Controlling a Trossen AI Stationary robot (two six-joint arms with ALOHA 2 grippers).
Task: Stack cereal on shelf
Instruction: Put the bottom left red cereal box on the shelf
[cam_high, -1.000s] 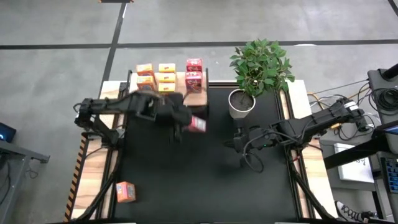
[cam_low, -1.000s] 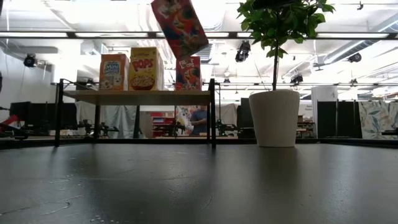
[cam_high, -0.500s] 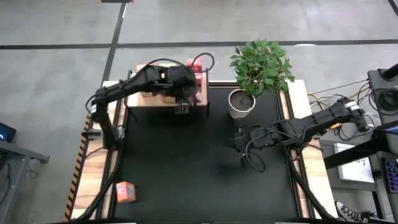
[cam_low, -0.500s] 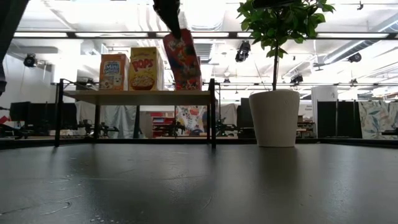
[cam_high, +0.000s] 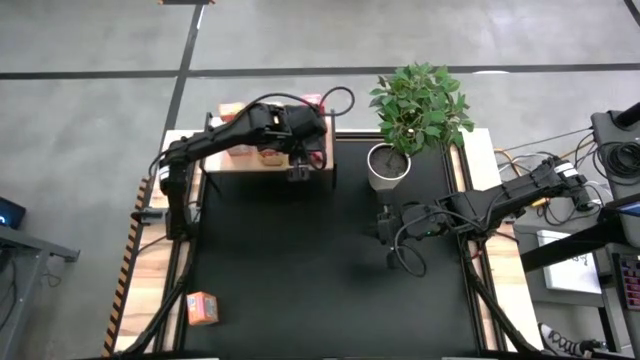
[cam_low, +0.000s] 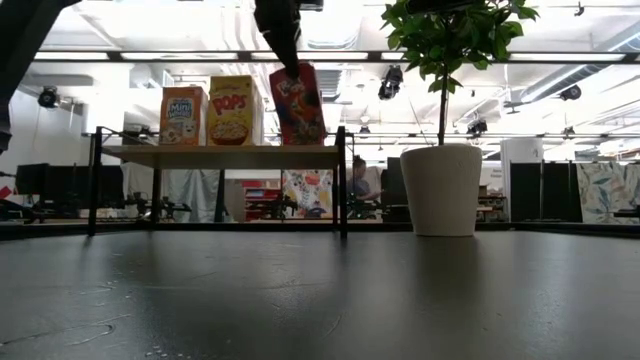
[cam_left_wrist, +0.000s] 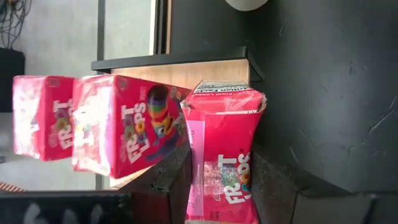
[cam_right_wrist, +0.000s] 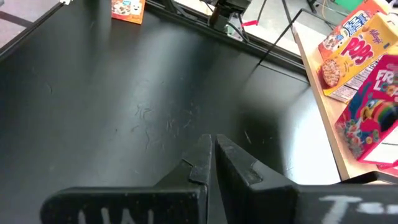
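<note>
Nearest, 1 orange cereal box (cam_high: 203, 308) lies on the black surface (cam_high: 320, 260). The right gripper (cam_right_wrist: 213, 152) rests with jaws pressed together. Farther, the left gripper (cam_left_wrist: 217, 186) pinches a red cereal box (cam_low: 298, 104) over the shelf (cam_low: 220, 155); the cardboard looks light and dents, so hold its flat sides.

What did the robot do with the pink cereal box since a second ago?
The left gripper carried the pink box from over the black table up to the shelf, swinging it from tilted to nearly upright at the shelf's right end. It still grips the box. The right gripper stayed shut near the plant pot, and the orange box stayed at the table's front.
</note>
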